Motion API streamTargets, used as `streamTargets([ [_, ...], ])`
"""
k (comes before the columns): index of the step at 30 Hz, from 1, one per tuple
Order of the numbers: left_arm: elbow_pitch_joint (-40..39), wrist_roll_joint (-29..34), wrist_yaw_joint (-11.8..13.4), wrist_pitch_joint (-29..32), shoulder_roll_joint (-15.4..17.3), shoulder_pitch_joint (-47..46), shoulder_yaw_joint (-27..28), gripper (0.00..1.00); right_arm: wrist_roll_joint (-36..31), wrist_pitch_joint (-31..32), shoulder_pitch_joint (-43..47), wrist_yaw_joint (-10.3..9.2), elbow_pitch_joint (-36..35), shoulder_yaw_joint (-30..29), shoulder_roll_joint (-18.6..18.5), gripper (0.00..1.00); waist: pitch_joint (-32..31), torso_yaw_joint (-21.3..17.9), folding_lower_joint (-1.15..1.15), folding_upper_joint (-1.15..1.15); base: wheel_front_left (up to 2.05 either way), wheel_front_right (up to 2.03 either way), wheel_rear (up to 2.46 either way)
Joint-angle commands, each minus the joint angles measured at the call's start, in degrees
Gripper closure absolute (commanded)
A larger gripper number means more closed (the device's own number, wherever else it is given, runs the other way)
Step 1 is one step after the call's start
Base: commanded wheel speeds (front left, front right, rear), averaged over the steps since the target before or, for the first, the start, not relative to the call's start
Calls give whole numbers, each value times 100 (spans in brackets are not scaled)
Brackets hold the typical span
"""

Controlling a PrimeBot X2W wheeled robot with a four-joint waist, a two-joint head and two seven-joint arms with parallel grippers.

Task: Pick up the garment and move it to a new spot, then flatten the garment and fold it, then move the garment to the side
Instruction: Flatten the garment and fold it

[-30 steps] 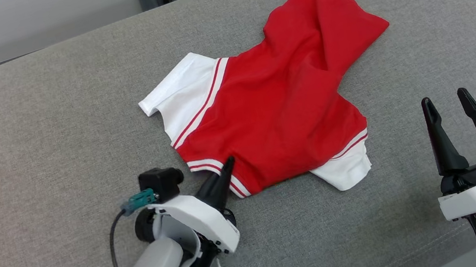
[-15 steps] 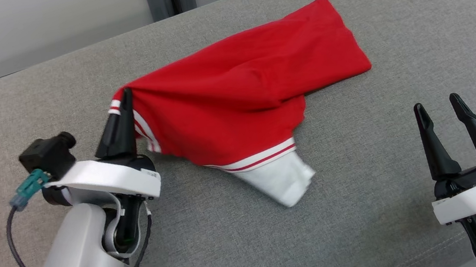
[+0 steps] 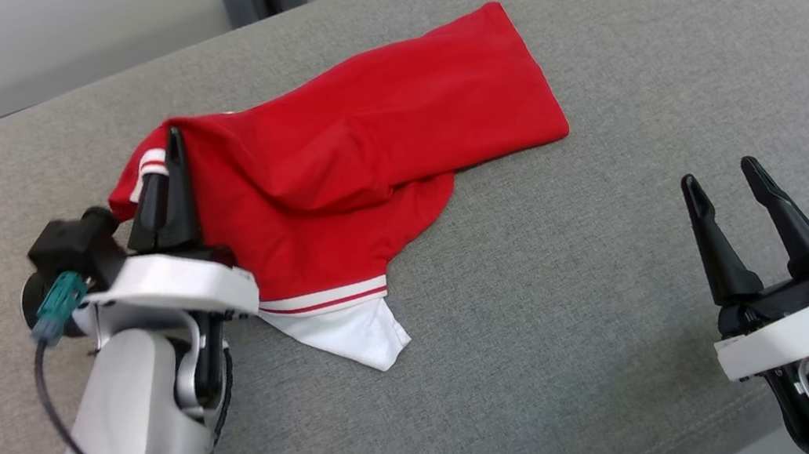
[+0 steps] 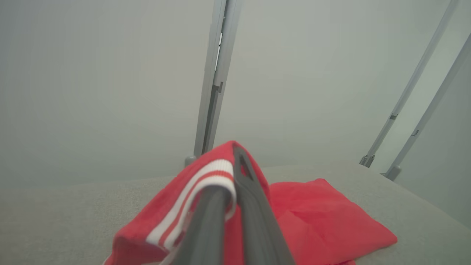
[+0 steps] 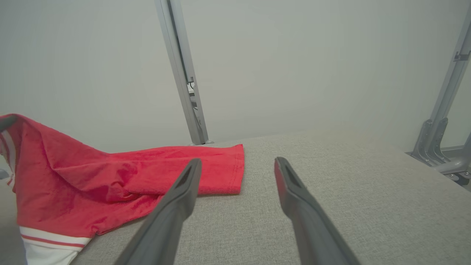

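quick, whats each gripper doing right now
left gripper: shut on the striped edge of the red garment, lifting that edge off the grey surface.
right gripper: open, holding nothing.

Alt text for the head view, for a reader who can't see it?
The left gripper, shut on a striped edge of the red garment, holds that edge raised above a grey surface while the rest lies on it. The right gripper sits open at lower right, apart from the garment.

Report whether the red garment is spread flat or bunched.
Bunched, not flat. The left claw is shut on the garment at its striped edge, holding it raised; the rest drapes in folds onto the grey surface.
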Motion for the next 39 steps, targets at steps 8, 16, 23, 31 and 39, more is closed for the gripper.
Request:
streamTargets([
  [8, 1069, 532, 409, -26, -96, -695, 18, 0, -14, -3, -140, 0, 4, 23, 48, 0, 204, -89, 0, 0, 0, 0, 0],
  [16, 1235, 673, 511, -26, -157, -789, 262, 0, -56, -3, -95, 0, -26, -84, 56, 0, 124, 9, 0, 0, 0, 0, 0],
  [23, 1172, 679, 276, -25, -200, -395, 263, 0, -111, -3, -43, 0, -79, -244, -1, 0, -131, 306, 0, 0, 0, 0, 0],
  [31, 1541, 596, 48, -18, -231, -24, 25, 0, -175, -3, 87, 0, -59, -192, 11, 0, -432, 582, 0, 0, 0, 0, 0],
  [39, 933, 498, 43, -17, -248, 609, 83, 0, -216, -3, 203, 0, -177, -216, -15, 0, -664, 728, 0, 0, 0, 0, 0],
])
